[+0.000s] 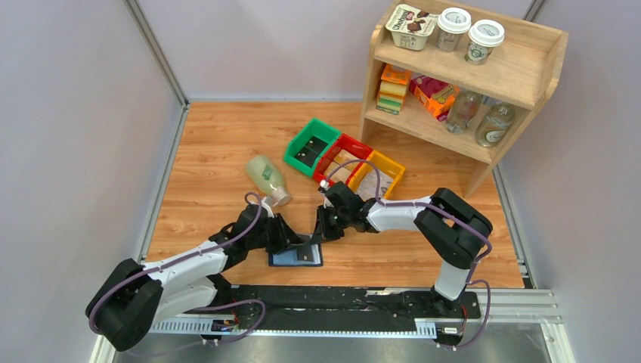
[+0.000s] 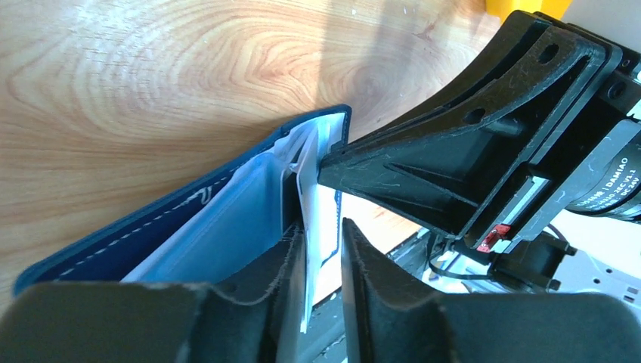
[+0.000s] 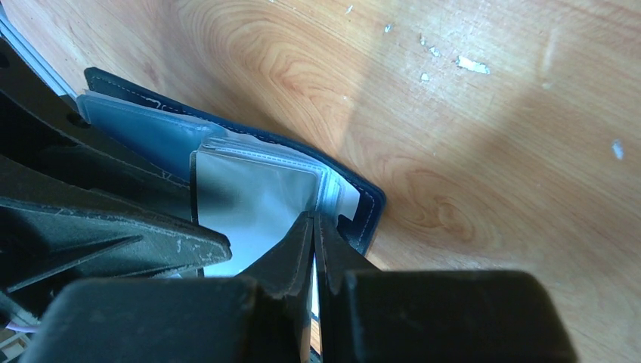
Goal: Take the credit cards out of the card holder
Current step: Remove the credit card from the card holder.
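Just below the middle of the top view, one card holder (image 1: 295,258) lies open on the wooden table (image 1: 219,151), with two grippers meeting over it.

In the right wrist view its navy cover runs from upper left to centre, with clear sleeves fanned inside. The right gripper (image 3: 314,219) has its fingers pressed almost together on the lower right corner of one pale grey sheet, probably a credit card (image 3: 249,193) rather than a bare sleeve.

The left gripper (image 2: 321,231), at the bottom of its own view, stands a narrow slot apart. A thin white edge from the holder rises in that slot against one finger, and the other finger is clear of it.

On the right arm's motor, at the right edge of the left wrist view, the word DAMIAO (image 2: 605,175) can be read.

Above centre in the top view sit three bins in a row: one green bin (image 1: 310,145), one red bin (image 1: 342,159) and one yellow bin (image 1: 378,175). One pale bottle (image 1: 267,179) lies on its side to their left. A wooden shelf (image 1: 529,72) in the upper right carries one tub (image 1: 412,26) and two lidded cups (image 1: 453,27).
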You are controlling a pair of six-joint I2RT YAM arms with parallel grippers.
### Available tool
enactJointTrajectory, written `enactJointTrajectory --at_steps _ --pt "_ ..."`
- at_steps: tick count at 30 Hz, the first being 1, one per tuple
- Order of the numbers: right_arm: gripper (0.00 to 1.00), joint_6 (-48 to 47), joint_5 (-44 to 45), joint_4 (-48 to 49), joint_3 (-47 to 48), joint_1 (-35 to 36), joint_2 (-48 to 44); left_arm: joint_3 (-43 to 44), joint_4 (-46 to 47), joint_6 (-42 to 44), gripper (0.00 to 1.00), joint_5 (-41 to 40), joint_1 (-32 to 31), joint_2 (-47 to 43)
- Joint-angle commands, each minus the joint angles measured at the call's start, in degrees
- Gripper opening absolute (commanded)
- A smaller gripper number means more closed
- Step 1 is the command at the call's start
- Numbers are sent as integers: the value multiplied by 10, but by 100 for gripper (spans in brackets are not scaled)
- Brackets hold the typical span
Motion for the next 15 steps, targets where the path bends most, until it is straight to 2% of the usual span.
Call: enactJointTrajectory --at_steps 1,4,7,8,11,15 --pt "6 -11 44 -43 -30 8 44 5 70 -9 33 34 -5 14" --pt "6 -11 49 -42 -32 7 46 7 53 -7 30 27 -5 -4" --pt "6 -12 55 -41 -38 7 50 10 2 -9 14 -7 -4 -55" --pt "6 -12 57 -39 -41 7 52 10 -7 -11 12 -14 -4 -66" --pt "5 -13 58 -34 -48 0 59 10 -38 -14 10 -34 -3 -111" --pt "5 -15 59 -30 -51 -3 69 11 -73 -21 8 -37 -1 -127"
